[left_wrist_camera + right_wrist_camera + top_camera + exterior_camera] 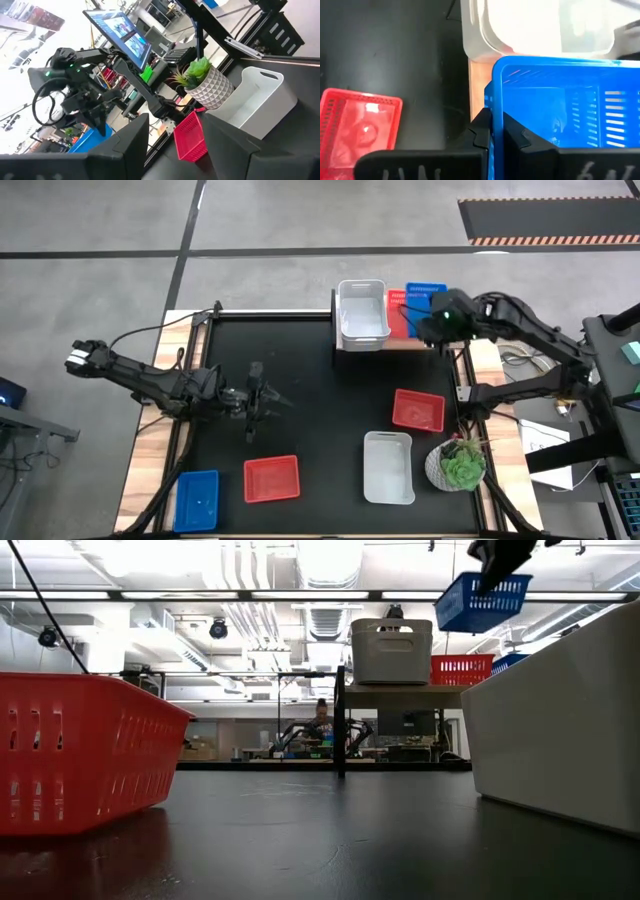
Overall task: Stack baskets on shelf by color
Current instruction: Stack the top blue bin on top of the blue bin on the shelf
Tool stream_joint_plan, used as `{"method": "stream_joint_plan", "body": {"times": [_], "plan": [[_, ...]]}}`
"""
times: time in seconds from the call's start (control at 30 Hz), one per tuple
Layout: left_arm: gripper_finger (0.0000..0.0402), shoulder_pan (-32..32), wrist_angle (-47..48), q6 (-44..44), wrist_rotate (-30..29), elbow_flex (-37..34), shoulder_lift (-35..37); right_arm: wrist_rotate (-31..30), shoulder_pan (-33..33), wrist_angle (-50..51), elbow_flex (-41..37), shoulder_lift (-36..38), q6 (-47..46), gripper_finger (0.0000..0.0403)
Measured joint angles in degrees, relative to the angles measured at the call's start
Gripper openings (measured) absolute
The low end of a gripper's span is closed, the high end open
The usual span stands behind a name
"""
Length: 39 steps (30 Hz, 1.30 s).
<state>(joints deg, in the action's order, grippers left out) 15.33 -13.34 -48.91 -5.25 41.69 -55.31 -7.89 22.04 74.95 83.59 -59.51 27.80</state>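
Observation:
My right gripper [497, 136] is shut on a blue basket [483, 602], which hangs above the right end of the shelf [400, 693]. A white basket [362, 313] and a red basket [397, 313] stand on the shelf, and part of another blue basket [508, 662] shows at its right end. On the table rest a red basket [418, 410], a white basket [389, 468], a second red basket [271, 478] and a blue basket [197, 500]. My left gripper [262, 398] waits open and level over the table's left middle. My right gripper pinches one side wall of the blue basket at its rim [496, 117], with one finger [520, 139] inside the basket and the other [479, 131] outside. The fingers slant down from above. The basket hangs slightly tilted below them, clear of the shelf.
A round white pot with a green plant [458, 465] stands at the table's right edge, beside the near white basket. The dark tabletop [320, 420] lies bare between the left arm and the baskets on the right.

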Motion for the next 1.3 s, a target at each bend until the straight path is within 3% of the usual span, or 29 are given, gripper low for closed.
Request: {"method": "stream_joint_plan", "body": {"times": [0.4, 0.93, 1.3], "plan": [[0.0169, -0.1, 0.22, 0.4, 0.01, -0.07, 0.0, 15.79, 20.42, 2.78, 0.15, 0.2, 10.79, 0.0008], [0.0169, -0.1, 0.07, 2.04, 0.02, -0.09, 0.0, 14.41, 31.4, 6.83, -0.39, -2.47, 21.29, 0.0008], [0.0169, -0.1, 0.09, 2.26, 0.02, -0.11, 0.0, 13.46, 32.0, 7.59, -0.39, -6.92, 21.83, 0.0008]]}}
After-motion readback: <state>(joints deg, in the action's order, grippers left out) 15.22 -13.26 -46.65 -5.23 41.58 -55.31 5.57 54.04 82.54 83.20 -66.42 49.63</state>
